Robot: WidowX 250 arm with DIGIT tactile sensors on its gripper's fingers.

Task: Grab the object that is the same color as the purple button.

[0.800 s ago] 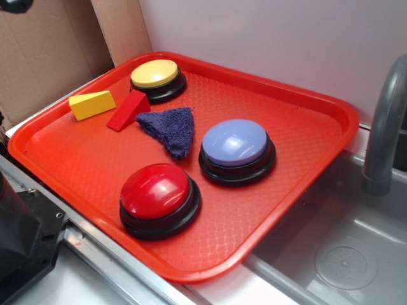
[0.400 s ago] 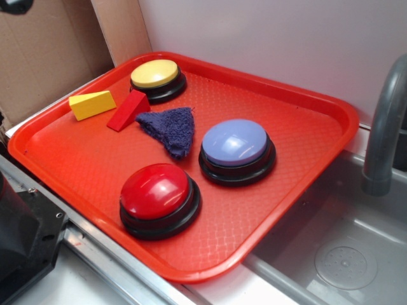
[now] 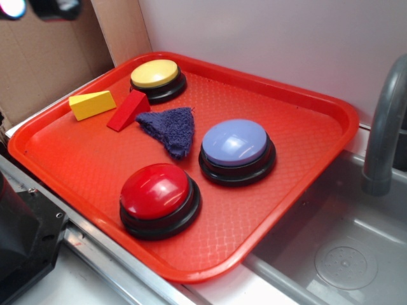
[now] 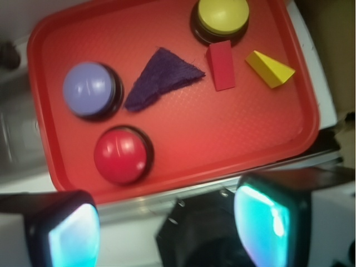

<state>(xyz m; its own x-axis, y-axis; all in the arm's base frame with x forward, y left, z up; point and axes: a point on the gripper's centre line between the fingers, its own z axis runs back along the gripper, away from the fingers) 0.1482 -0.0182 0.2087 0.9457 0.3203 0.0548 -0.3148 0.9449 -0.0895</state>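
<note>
The dark purple fuzzy cloth piece (image 3: 168,129) (image 4: 161,77) lies flat near the middle of the red tray (image 3: 299,171) (image 4: 245,133), between the red wedge block (image 3: 128,110) and the pale lavender purple button (image 3: 236,144) (image 4: 88,89). My gripper (image 3: 39,7) (image 4: 169,228) shows only as a blurred tip at the top left of the exterior view, high above the tray's left side. From the wrist camera its two fingers stand wide apart over the tray's near edge, with nothing between them.
A yellow button (image 3: 156,75), a red button (image 3: 156,193) and a yellow wedge block (image 3: 92,104) also sit on the tray. A sink basin (image 3: 343,254) with a grey faucet (image 3: 385,136) lies to the right. Cardboard (image 3: 44,63) stands behind at left.
The gripper has come further into the top left corner of the exterior view, moving right. Nothing on the tray has moved.
</note>
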